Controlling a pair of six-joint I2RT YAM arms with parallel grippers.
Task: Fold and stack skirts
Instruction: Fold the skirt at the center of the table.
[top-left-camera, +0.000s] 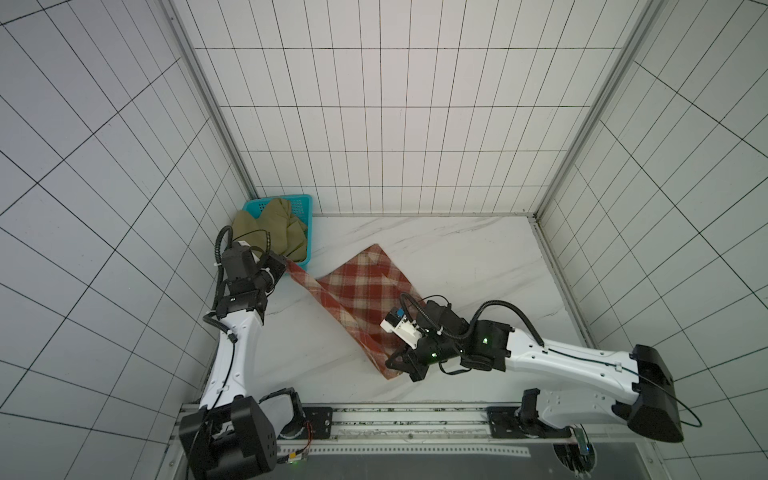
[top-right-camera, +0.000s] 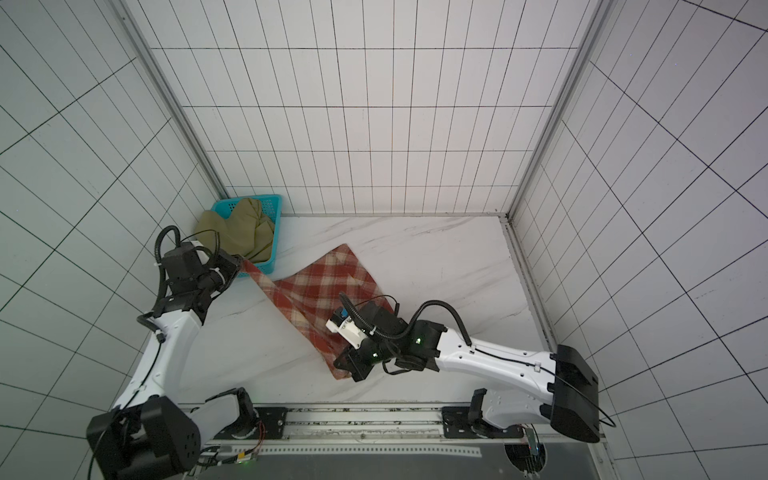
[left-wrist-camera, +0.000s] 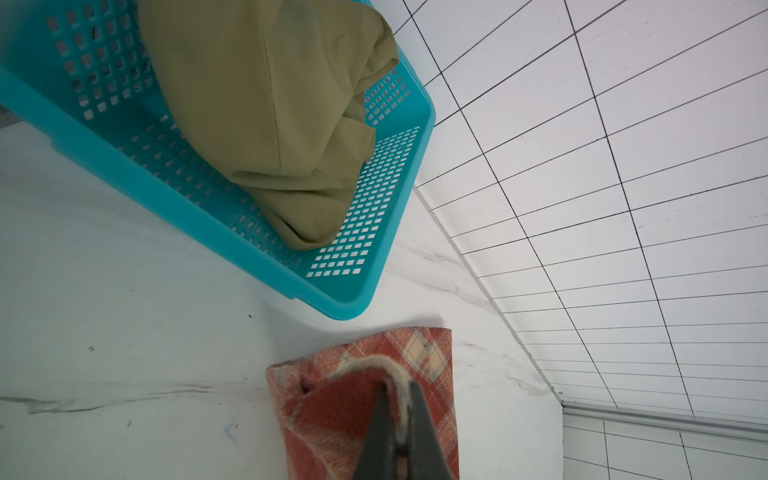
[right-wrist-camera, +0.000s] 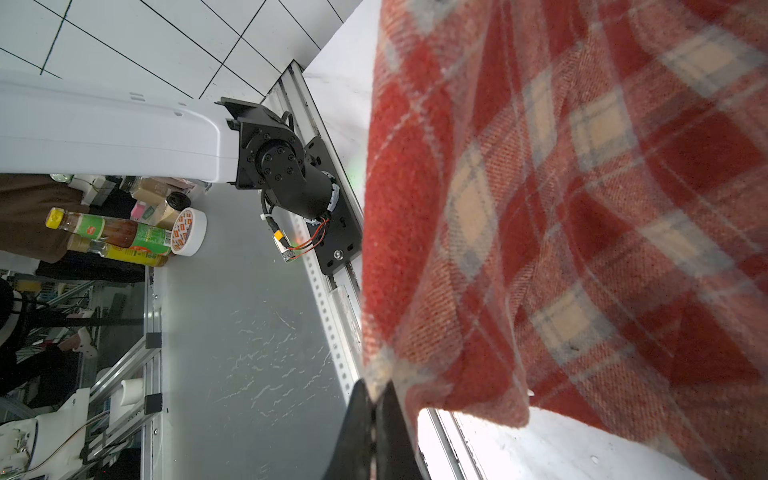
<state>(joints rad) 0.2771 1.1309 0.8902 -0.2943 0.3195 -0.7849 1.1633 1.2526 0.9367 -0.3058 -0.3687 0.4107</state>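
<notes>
Left wrist view: the plaid skirt (left-wrist-camera: 345, 419) is pinched at a cream-edged corner by the left tool (left-wrist-camera: 398, 397), jaws closed on the cloth, just beside the corner of the teal basket (left-wrist-camera: 365, 291). In a top view the plaid skirt (top-left-camera: 365, 286) runs as a raised edge from that grip to the right tool (top-left-camera: 395, 365), near the front of the counter (top-left-camera: 478, 257); the remainder sags onto the marble between the arms. The right wrist view confirms the right tool (right-wrist-camera: 376, 401) clamped on another corner, cloth hanging beside it. The olive skirt (left-wrist-camera: 270, 124) lies bunched in the basket, unfolded. Judgement: the step in hand is folding the plaid skirt over. Recommended practice: keep the held edge evenly tensioned, carry both corners clear of the basket, and lower them together so no crease is trapped. Only the wrist views show each bite on the hem; only the top views show the cloth's full span and both arms together. The right wrist view alone shows bottles (right-wrist-camera: 112, 237) and a tape roll (right-wrist-camera: 189, 230) beyond the counter's front edge.
</notes>
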